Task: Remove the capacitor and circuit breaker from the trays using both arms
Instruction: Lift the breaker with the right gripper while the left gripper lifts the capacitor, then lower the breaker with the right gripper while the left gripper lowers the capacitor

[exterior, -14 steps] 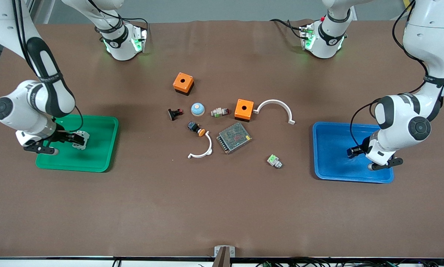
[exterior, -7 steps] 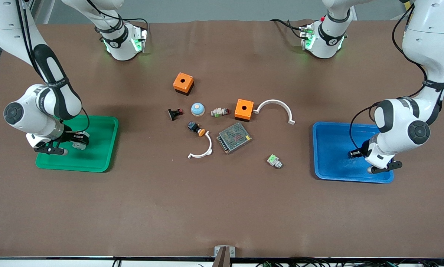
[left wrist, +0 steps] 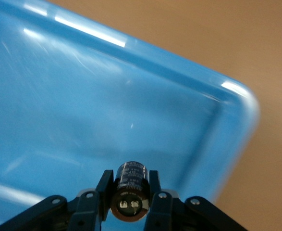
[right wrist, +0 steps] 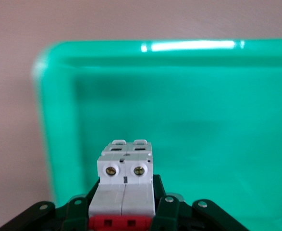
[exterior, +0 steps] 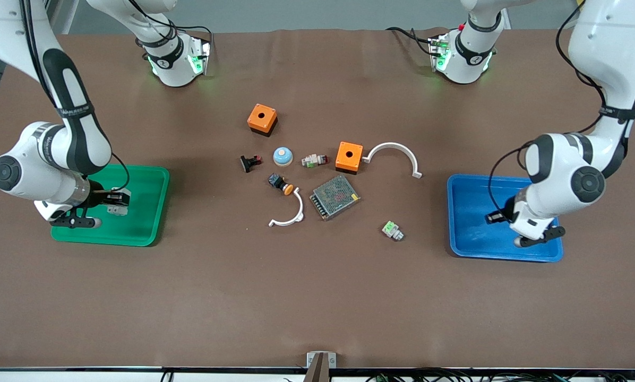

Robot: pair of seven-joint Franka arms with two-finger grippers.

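My left gripper (exterior: 494, 217) is shut on the capacitor (left wrist: 129, 190), a tiny black cylinder with a silvery end, and holds it low over the blue tray (exterior: 474, 241), whose floor fills the left wrist view (left wrist: 83, 120). My right gripper (exterior: 117, 202) is shut on the breaker (right wrist: 125, 185), a white block with a red lever, and holds it low over the green tray (exterior: 142, 223), also seen in the right wrist view (right wrist: 203, 120). In the front view the breaker (exterior: 118, 207) shows at the fingers. I cannot tell whether either part touches its tray.
In the middle of the table lie two orange boxes (exterior: 262, 119), (exterior: 349, 156), a black button with orange cap (exterior: 281, 184), a blue-white dome (exterior: 283, 155), a metal mesh unit (exterior: 334, 197), two white curved pieces (exterior: 394, 154), (exterior: 289, 212), and green-and-white connectors (exterior: 392, 230), (exterior: 314, 159).
The right arm has shifted a little over the green tray and now holds the breaker. The left gripper has shifted toward the table's middle, still holding the capacitor.
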